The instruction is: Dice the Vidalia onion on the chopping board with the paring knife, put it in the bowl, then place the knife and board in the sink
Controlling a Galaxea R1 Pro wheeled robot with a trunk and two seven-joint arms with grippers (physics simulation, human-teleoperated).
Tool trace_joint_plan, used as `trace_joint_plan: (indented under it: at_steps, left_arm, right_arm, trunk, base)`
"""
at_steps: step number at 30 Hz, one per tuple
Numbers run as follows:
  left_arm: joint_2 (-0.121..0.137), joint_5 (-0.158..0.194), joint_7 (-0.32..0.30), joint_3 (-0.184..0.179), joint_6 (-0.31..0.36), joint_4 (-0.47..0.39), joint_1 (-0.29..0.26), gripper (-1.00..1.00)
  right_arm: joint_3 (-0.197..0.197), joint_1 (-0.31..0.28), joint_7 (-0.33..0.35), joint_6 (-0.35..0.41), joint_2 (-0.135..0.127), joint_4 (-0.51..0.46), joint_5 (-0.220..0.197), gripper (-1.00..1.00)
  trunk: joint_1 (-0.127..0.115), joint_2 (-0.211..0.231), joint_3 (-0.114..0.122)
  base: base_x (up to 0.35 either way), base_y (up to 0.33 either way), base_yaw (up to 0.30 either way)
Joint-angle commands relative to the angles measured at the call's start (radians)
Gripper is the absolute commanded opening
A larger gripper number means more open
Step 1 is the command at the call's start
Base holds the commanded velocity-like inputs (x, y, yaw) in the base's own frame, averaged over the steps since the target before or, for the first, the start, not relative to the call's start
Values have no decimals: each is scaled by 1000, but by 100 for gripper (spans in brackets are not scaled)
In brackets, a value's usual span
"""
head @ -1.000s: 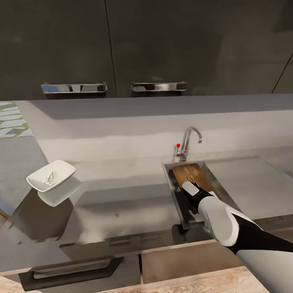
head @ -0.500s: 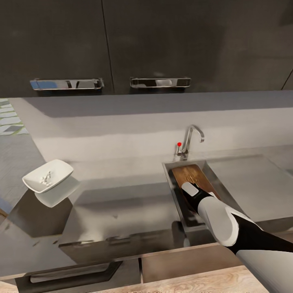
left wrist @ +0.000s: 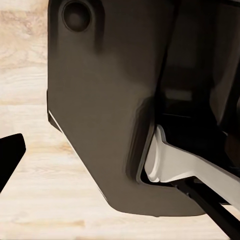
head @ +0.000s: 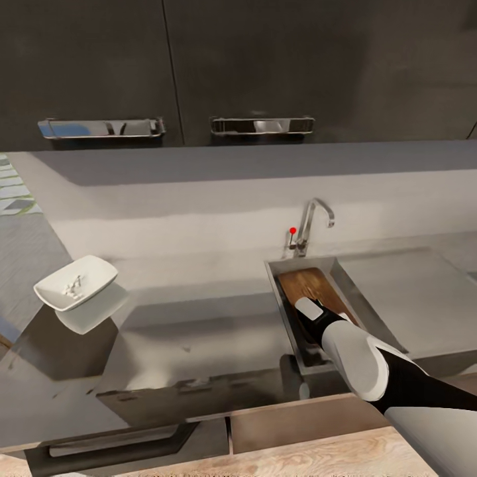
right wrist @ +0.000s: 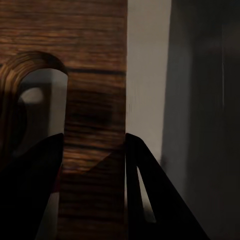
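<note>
Lower right of the head view, my right arm reaches down into the sink [head: 283, 299], and its right tool [right wrist: 92, 150] sits low at the chopping board [head: 311, 286]. The wrist view shows what the head view hides: both dark fingers [right wrist: 35, 190] straddle the strip of wood beside the handle slot, closed onto the board's edge as far as I can judge. The board lies inside the basin, leaning along it toward the tap [head: 311, 225]. I reckon it is stiff, fairly heavy and awkward, so the slot edge is the sensible hold; steel walls are slick, so it could slide on release. The left tool's state I cannot tell; its wrist view shows dark robot body over pale wood floor. Mid left on the counter [head: 199, 331], the bowl [head: 75, 283] holds small white bits, likely the diced onion [head: 73, 287]. Knife I can't spot.
</note>
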Motion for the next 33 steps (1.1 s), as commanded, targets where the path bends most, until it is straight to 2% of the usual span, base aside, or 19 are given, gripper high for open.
trace_joint_plan:
  at_steps: [1, 18, 19, 33]
  left_arm:
    - [-1, 8, 0, -8, -5, 4, -2, 100]
    - [-1, 9, 1, -8, -5, 5, -2, 100]
    - [-1, 9, 1, -8, -5, 5, -2, 100]
    - [-1, 9, 1, -8, -5, 4, -2, 100]
  right_arm:
    - [4, -1, 6, -6, 0, -1, -9, -100]
    - [3, -1, 13, -6, -1, 0, -14, -100]
    - [4, -1, 13, -7, 0, 0, -14, 100]
    - [11, -1, 12, -5, 1, -17, -16, 100]
  trunk:
    - [0, -2, -4]
    - [0, -2, -26]
    - [0, -2, -26]
    - [0, -2, -26]
  base:
    - [0, 0, 0]
    - [0, 0, 0]
    - [0, 0, 0]
    - [0, 0, 0]
